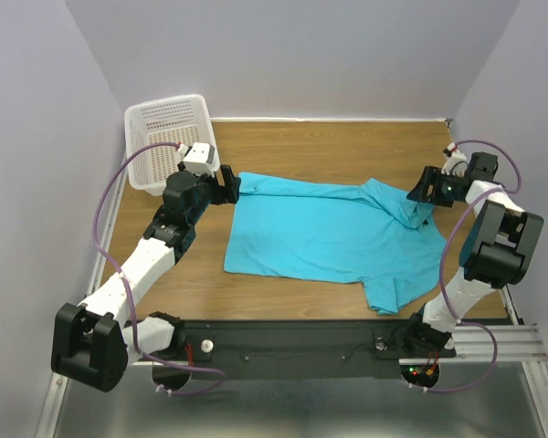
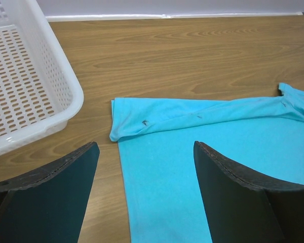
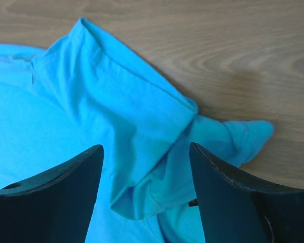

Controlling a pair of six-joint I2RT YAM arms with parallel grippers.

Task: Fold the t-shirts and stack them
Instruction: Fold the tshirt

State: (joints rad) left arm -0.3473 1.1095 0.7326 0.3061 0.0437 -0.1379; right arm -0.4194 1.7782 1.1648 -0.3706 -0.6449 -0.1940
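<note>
One turquoise t-shirt (image 1: pixel 320 237) lies partly folded on the wooden table, its far edge turned over into a narrow band (image 2: pixel 192 114). My left gripper (image 1: pixel 236 187) hovers at the shirt's far left corner, open, with flat cloth (image 2: pixel 202 152) and bare wood between its fingers (image 2: pixel 66 172). My right gripper (image 1: pixel 418 196) is at the shirt's right end, open over a bunched fold of cloth (image 3: pixel 142 126). That fold lies loose between its fingers (image 3: pixel 218 172), which stand well apart. A sleeve (image 1: pixel 397 283) trails toward the near edge.
A white perforated basket (image 1: pixel 169 137) stands at the far left corner, just left of my left gripper (image 2: pixel 146 144). Grey walls close in the table on three sides. The black rail (image 1: pixel 301 342) holding both arm bases runs along the near edge.
</note>
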